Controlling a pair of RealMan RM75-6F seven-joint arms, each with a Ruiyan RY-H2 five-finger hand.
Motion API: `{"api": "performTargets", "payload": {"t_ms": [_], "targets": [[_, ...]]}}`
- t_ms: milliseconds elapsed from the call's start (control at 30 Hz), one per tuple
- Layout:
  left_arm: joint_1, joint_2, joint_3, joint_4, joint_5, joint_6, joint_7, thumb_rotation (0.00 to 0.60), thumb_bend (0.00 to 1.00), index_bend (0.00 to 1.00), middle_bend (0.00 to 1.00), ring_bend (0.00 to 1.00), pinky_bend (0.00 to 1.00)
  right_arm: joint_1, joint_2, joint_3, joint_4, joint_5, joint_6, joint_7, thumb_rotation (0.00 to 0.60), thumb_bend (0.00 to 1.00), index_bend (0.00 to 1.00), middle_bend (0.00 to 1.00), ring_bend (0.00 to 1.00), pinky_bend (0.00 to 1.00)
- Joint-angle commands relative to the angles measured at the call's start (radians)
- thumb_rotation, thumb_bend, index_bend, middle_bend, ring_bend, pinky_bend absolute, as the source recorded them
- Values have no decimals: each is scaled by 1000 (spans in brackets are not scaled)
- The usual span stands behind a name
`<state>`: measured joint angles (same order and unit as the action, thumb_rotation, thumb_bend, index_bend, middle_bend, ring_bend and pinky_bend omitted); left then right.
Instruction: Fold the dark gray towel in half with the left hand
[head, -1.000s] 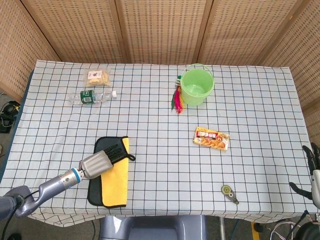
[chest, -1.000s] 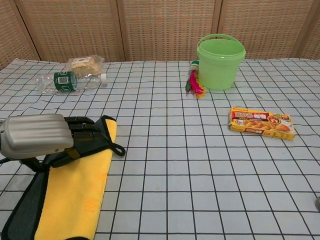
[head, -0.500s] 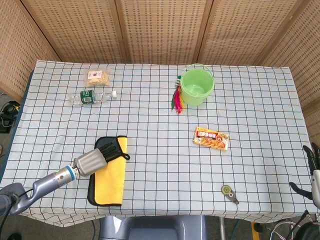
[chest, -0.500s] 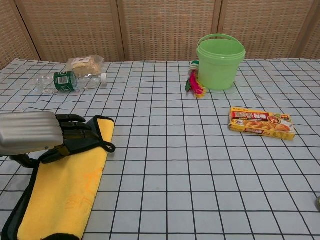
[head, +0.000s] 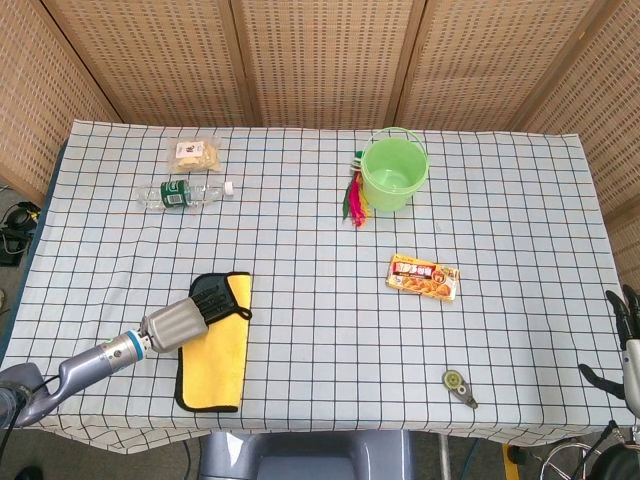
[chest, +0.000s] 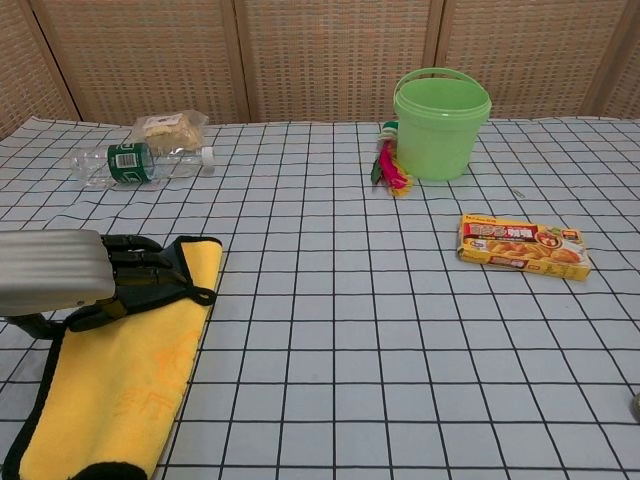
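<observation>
Yellow-faced dark gray towel (head: 215, 350) pinched by left robot hand (head: 192, 313); right robot hand (head: 627, 330) spread; labels unreadable.

Open checkered cloth between towel (head: 215, 345) and curry box (head: 423, 277); wide passage mid-table. Far side: water bottle (head: 184, 193) and snack bag (head: 194, 153) at left, green bucket (head: 394, 173) with feathered toy (head: 354, 200) touching it at centre. Tape dispenser (head: 460, 387) near front right edge.

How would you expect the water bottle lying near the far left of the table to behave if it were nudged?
The water bottle lies on its side, so it would probably roll. It looks clear, thin plastic and nearly empty, so likely light and easily dented. The snack bag behind might stop it.
</observation>
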<state>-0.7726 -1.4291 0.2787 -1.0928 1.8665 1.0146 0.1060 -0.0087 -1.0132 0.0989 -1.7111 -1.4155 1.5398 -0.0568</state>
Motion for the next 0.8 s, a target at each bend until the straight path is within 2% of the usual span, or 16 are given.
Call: {"api": "performTargets", "payload": {"t_ms": [33,600,700,733,800], "targets": [[1,-4,1,4,4,-1,2,600,446,695,0,0,0,0,0,0,0,0,0,0,600,0,0,0,0,0],[14,-12,-11,21,-2,-11,28,600,447,660,0,0,0,-2,2,-1,0,-2,2,4,600,0,0,0,0,0],[16,-13,-14,26,-1,-6,30,600,448,594,0,0,0,-2,1,-1,-1,-4,3,2,600,0,0,0,0,0],[17,-13,-14,27,-1,-6,29,600,448,546,0,0,0,-2,1,-1,-1,-4,3,2,600,0,0,0,0,0],[18,-11,-12,28,0,-6,23,600,448,388,0,0,0,-2,2,-2,-2,-4,4,2,600,0,0,0,0,0]]}}
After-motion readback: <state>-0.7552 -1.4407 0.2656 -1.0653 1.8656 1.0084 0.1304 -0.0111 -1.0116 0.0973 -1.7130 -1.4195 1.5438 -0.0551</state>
